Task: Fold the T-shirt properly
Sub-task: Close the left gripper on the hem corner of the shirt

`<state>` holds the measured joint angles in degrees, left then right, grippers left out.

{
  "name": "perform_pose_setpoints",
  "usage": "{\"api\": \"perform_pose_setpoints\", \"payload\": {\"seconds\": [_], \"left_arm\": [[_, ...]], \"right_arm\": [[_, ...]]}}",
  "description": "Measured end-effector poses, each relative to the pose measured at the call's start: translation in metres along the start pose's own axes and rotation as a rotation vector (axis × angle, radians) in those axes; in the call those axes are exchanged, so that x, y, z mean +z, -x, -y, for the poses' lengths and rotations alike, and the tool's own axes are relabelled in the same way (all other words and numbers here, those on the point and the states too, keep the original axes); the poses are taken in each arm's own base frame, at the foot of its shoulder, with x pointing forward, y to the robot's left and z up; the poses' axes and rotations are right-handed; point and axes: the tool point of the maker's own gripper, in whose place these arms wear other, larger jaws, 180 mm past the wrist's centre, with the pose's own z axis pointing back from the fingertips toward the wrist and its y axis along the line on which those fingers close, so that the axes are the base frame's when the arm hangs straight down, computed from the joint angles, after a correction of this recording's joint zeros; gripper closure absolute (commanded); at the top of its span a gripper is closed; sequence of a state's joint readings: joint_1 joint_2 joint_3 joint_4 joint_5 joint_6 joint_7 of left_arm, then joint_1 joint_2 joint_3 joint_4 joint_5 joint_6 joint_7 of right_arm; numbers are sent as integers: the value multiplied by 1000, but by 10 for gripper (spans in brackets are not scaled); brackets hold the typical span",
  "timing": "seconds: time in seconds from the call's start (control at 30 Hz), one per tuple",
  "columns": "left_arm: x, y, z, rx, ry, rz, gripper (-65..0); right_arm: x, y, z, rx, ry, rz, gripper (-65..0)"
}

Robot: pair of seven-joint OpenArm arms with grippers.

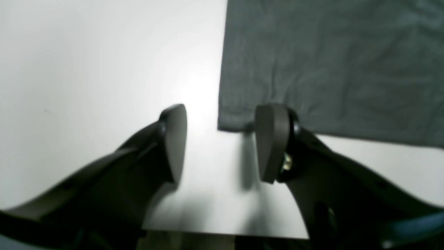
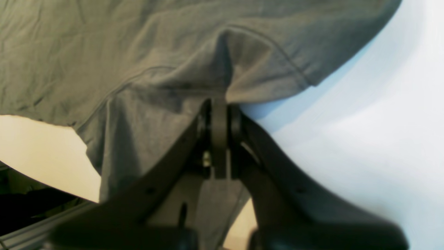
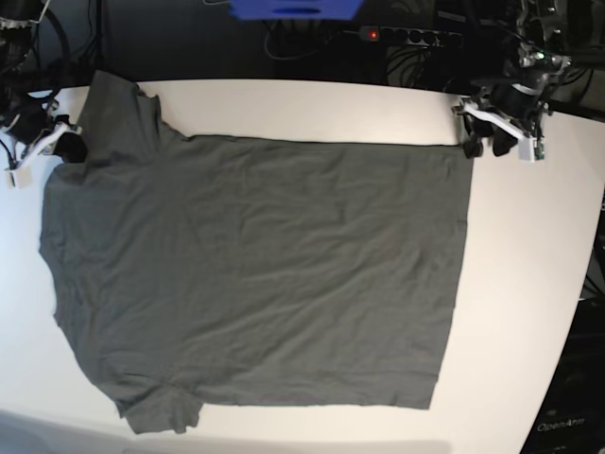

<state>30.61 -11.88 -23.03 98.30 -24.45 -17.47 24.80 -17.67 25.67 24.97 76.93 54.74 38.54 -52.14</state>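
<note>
The dark grey T-shirt (image 3: 255, 274) lies spread flat on the white table (image 3: 529, 284), sleeves to the left and hem to the right. My left gripper (image 1: 223, 142) stands open at the far right hem corner (image 1: 225, 121), one finger (image 1: 272, 142) over the cloth's edge, the other finger (image 1: 175, 142) over bare table; nothing is held. In the base view this left gripper (image 3: 484, 144) is at the shirt's upper right corner. My right gripper (image 2: 220, 104) is shut on a pinched-up fold of the T-shirt (image 2: 104, 62) near the far sleeve, at the table's left side (image 3: 68, 148).
A power strip (image 3: 406, 36) and cables lie behind the table's far edge, with a blue object (image 3: 293, 9) at the top middle. Bare table runs along the right side and the near edge. Below the right gripper the table's edge (image 2: 41, 173) shows.
</note>
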Motion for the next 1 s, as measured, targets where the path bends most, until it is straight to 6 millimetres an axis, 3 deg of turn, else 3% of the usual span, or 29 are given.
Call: {"api": "perform_pose_setpoints", "payload": {"seconds": [0.13,0.23,0.4,0.57,1.0], "left_arm": [[12,-15,-13,-3,-15,64,-314],[13,-15,-17,-12,-6,67,-314],[-5,-5,-22,30,-1,42,-314],[-19,17,-4,44,80,-13,-314],[-31,14,-6,44,85,-20,-314]], "right_arm": [[0,0,0,0,0,0,-9],[0,0,0,0,0,1,-9],[0,0,0,0,0,0,-9],[0,0,0,0,0,-1,-9],[0,-1,0,0,-1,2,-9]]}}
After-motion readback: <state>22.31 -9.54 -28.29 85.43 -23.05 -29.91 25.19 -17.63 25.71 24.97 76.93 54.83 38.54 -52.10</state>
